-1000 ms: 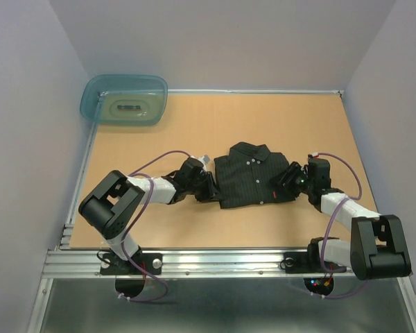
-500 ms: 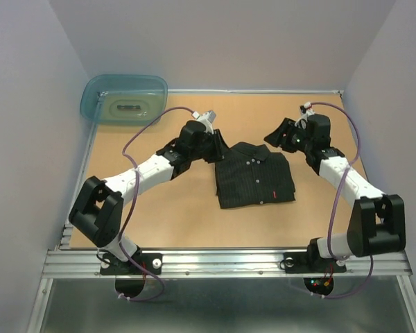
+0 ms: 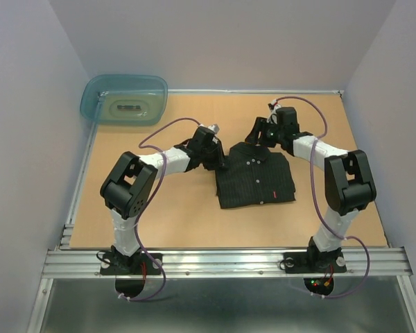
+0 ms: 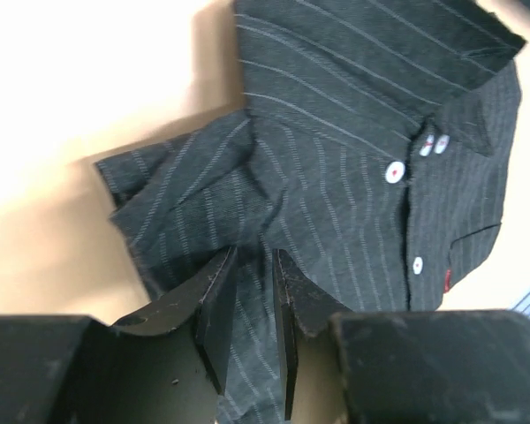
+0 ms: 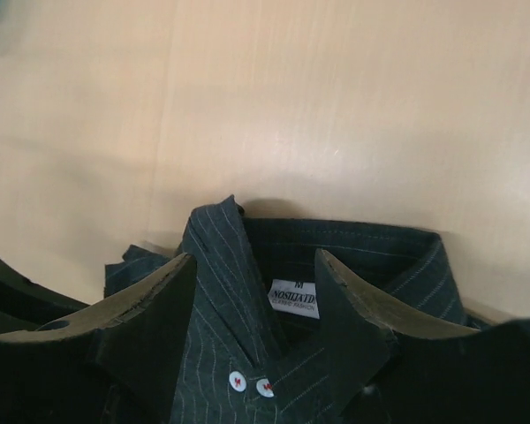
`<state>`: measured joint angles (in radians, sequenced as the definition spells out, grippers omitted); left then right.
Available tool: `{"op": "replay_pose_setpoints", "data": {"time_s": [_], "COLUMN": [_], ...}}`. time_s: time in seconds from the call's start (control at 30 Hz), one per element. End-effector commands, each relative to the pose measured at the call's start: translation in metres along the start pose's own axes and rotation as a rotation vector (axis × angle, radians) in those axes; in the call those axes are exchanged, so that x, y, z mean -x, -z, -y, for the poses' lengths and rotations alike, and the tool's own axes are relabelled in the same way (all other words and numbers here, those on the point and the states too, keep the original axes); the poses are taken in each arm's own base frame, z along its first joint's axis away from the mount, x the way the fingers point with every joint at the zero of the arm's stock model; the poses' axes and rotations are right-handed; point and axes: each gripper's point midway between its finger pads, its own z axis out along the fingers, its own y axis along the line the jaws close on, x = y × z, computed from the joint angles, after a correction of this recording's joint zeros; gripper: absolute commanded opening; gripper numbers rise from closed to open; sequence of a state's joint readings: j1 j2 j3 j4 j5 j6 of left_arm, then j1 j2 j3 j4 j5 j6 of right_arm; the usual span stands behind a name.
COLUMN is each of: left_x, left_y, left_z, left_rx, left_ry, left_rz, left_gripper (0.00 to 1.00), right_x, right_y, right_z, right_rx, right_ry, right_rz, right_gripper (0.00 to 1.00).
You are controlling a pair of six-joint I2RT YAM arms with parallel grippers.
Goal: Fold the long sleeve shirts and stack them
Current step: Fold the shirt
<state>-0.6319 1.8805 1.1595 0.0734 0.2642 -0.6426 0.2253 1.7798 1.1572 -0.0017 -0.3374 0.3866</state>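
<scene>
Shirt (image 3: 255, 177) is soft and floppy; left fingers (image 4: 247, 305) stand slightly open over its shoulder cloth, right fingers (image 5: 247, 300) stand open over the collar.

Tan wooden desk (image 3: 173, 222), matte, evenly lit with soft shadows. Pale lilac-grey walls (image 3: 28, 104) closing in on the left, back and right. Ribbed aluminium rail (image 3: 222, 262) along the near edge. Translucent teal tub (image 3: 124, 99) in the far left corner.
</scene>
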Motion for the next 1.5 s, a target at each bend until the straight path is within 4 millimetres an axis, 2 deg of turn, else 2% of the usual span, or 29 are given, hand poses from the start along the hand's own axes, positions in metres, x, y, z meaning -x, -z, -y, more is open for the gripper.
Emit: {"op": "replay_pose_setpoints", "data": {"time_s": [0.0,0.17,0.23,0.33,0.4,0.43,0.6,0.8,0.97,1.07,1.17,1.2,1.27,1.3,1.33,1.37,1.47], "left_x": [0.005,-0.003,-0.004,-0.006,-0.006,-0.006,-0.009,-0.01,-0.013,-0.015,-0.016,-0.017,-0.019,-0.019,-0.02,-0.019,-0.021], "left_y": [0.003,-0.001,-0.001,0.0,0.0,0.0,-0.001,-0.001,-0.003,-0.004,-0.002,-0.001,0.0,0.0,0.0,0.001,0.001], "left_z": [-0.001,-0.007,-0.011,-0.014,-0.015,-0.017,-0.021,-0.023,-0.026,-0.028,-0.033,-0.034,-0.039,-0.04,-0.041,-0.043,-0.043], "left_rx": [-0.012,-0.006,0.001,0.009,0.01,0.014,0.018,0.019,0.015,0.007,-0.002,-0.008,-0.018,-0.021,-0.026,-0.029,-0.057], "left_ry": [-0.028,-0.022,-0.02,-0.023,-0.023,-0.02,-0.015,-0.015,-0.003,0.019,0.045,0.058,0.087,0.092,0.098,0.107,0.141], "left_rz": [0.023,0.003,0.001,0.001,0.0,0.0,-0.01,-0.012,-0.018,-0.015,-0.005,-0.005,-0.005,-0.003,0.0,0.002,0.005], "left_gripper": [0.34,0.34,0.34,0.34,0.34,0.34,0.34,0.34,0.34,0.34,0.34,0.34,0.34,0.34,0.34,0.34,0.34], "right_x": [0.007,-0.005,-0.007,-0.011,-0.012,-0.017,-0.026,-0.037,-0.058,-0.067,-0.074,-0.073,-0.075,-0.076,-0.073,-0.077,-0.086], "right_y": [-0.016,-0.028,-0.03,-0.031,-0.031,-0.03,-0.028,-0.022,-0.016,-0.014,-0.014,-0.012,-0.01,-0.008,-0.004,-0.005,-0.004], "right_z": [-0.013,-0.016,-0.014,-0.017,-0.02,-0.018,-0.027,-0.03,-0.036,-0.044,-0.052,-0.056,-0.064,-0.066,-0.072,-0.078,-0.092], "right_rx": [0.012,-0.003,-0.024,-0.044,-0.05,-0.064,-0.162,-0.382,-0.564,-0.607,-0.586,-0.574,-0.536,-0.52,-0.497,-0.452,-0.342], "right_ry": [0.098,0.154,0.182,0.231,0.266,0.293,0.481,0.724,0.954,1.009,1.005,0.99,0.973,0.963,0.936,0.926,0.889], "right_rz": [0.008,-0.014,-0.012,-0.01,-0.006,-0.028,-0.037,-0.025,-0.041,-0.038,-0.033,-0.021,-0.013,-0.011,0.007,0.001,-0.013], "right_gripper": [0.61,0.58,0.54,0.37,0.2,0.17,0.18,0.18,0.21,0.24,0.26,0.39,0.41,0.48,0.5,0.57,0.59]}}
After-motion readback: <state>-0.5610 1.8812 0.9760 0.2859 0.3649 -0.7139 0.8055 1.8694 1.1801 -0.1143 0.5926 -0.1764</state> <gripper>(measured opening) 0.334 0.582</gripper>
